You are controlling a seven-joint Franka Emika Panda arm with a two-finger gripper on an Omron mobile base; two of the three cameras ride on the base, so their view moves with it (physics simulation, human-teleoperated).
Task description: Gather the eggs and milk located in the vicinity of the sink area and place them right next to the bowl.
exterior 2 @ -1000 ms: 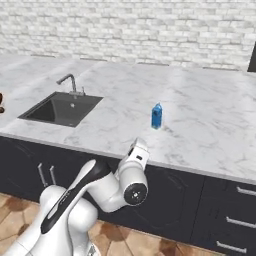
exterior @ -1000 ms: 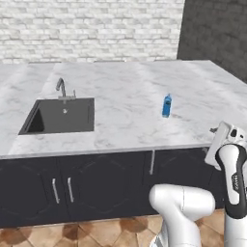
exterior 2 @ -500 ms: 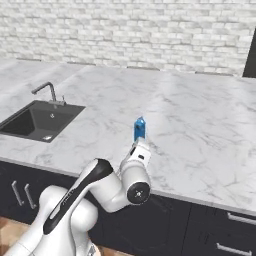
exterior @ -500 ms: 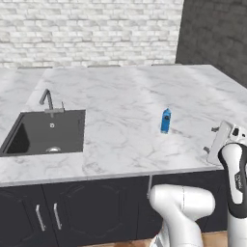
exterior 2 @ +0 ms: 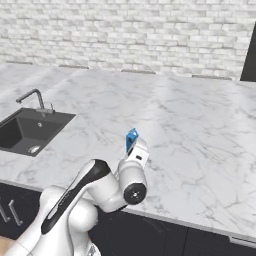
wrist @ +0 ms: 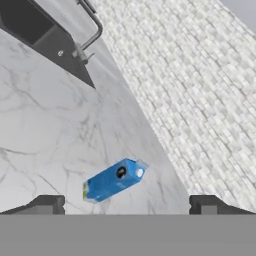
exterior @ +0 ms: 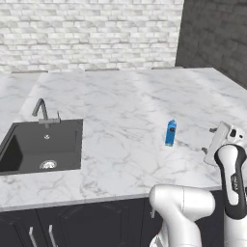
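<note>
Hand view looks at the milk (wrist: 114, 181), a small blue carton standing alone on the white marble surface (exterior: 120, 111), well to the right of the sink (exterior: 41, 147). The pincer (wrist: 125, 205) is wide open and holds nothing. Its two dark tips sit on each side of the carton as seen from the hand, but not touching it yet.

I think the carton could tip over. It is thin and tall, so a bump from one tip as the hand goes in would knock it flat or push it away. The hand is also rolled sideways, so the tips may close on a corner and let it slip.

All around the milk there is lots of room. Nothing stands near it. The front edge of the surface is near the arm, so a shoved carton could slide toward that edge. The brick wall (exterior 2: 150, 35) is far behind.
</note>
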